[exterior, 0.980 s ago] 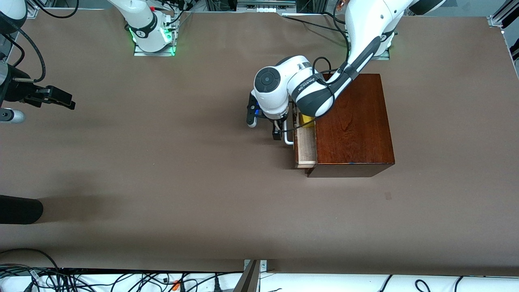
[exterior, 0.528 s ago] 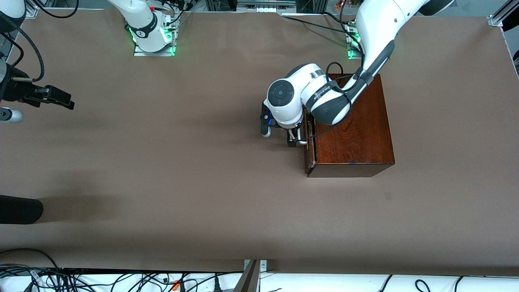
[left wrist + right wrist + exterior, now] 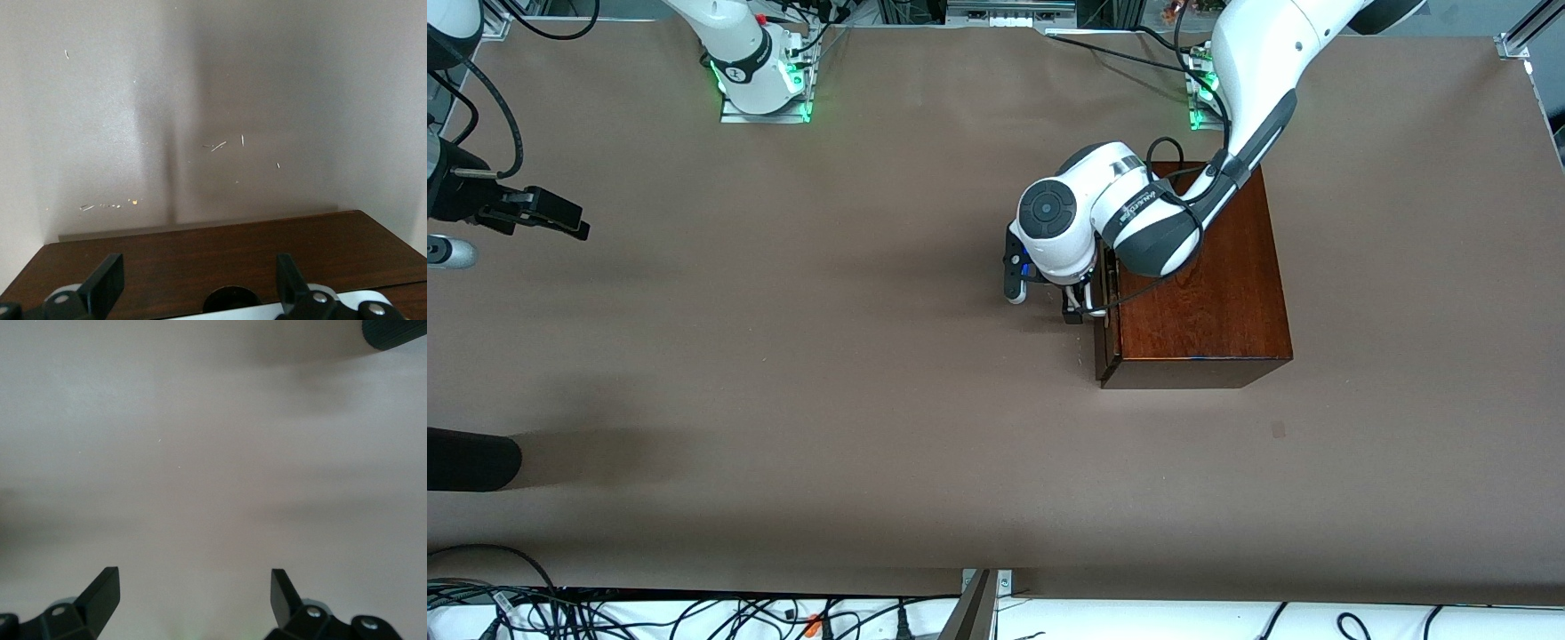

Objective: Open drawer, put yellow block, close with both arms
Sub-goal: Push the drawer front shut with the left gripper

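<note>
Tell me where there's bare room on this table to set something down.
Bare brown table runs from the wooden box toward the right arm's end, and nearer the front camera than the box. It is crowded at the drawer front, where the left gripper works. The right gripper, open, waits at the table's edge.

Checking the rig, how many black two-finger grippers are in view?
2. The left gripper sits open at the drawer front of the glossy reddish-brown wooden box; the right gripper waits open over the brown table at the right arm's end.
</note>
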{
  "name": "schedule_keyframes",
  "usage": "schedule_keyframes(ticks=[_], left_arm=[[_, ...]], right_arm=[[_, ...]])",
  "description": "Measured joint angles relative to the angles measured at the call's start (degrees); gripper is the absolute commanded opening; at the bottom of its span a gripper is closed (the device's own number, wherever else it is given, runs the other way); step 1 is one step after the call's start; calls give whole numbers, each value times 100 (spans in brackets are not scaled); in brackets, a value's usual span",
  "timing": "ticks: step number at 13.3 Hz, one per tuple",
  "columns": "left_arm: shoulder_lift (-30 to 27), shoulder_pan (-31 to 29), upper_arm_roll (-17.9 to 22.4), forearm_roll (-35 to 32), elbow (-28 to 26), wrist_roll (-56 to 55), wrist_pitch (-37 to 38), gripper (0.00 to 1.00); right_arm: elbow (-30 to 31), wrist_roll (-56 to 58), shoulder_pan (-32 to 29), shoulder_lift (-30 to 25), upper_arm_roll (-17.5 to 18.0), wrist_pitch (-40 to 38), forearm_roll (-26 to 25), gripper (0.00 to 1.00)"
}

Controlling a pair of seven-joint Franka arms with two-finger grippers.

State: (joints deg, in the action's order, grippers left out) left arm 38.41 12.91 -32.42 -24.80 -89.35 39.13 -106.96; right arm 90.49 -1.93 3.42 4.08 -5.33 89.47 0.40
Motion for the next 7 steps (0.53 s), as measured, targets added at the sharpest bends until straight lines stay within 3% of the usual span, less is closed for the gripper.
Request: schedule_keyframes(ticks=[7], left_arm=[[-12,-35,6,0,0,0,59,100]], right_arm=[[0,-1,0,0,1,0,0,100]])
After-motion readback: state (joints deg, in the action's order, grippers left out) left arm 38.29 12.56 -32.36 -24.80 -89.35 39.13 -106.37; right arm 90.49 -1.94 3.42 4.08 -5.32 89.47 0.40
